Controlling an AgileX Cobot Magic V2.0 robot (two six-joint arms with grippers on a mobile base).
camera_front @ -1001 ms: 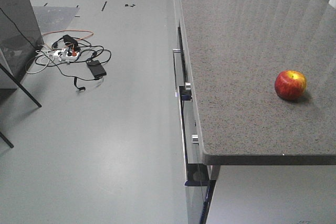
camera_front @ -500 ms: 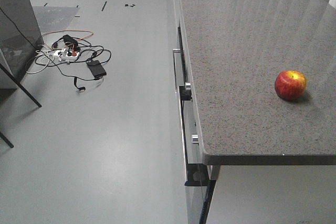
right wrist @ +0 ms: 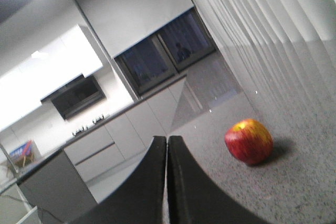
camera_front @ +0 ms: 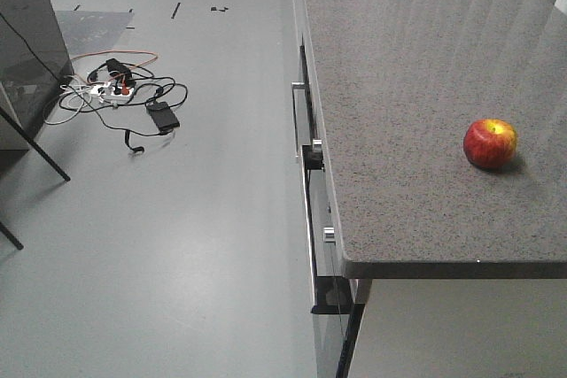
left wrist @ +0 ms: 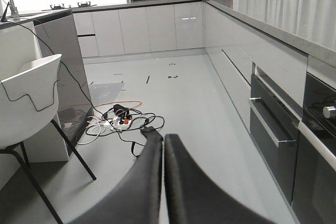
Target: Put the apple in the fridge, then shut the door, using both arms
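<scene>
No writing, label, brand, number or sign is legible in any view; the small coloured box [right wrist: 22, 151] is too blurred to read.

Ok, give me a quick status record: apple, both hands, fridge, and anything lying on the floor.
apple: resting on the grey countertop, nothing touching it
left hand: shut, empty, out over the floor
right hand: shut, empty, low over the countertop; apple ahead and to the right in its view, apart from it
fridge: cannot be made out for certain in any view
floor clutter: tangle of cables, away from the cabinets
</scene>
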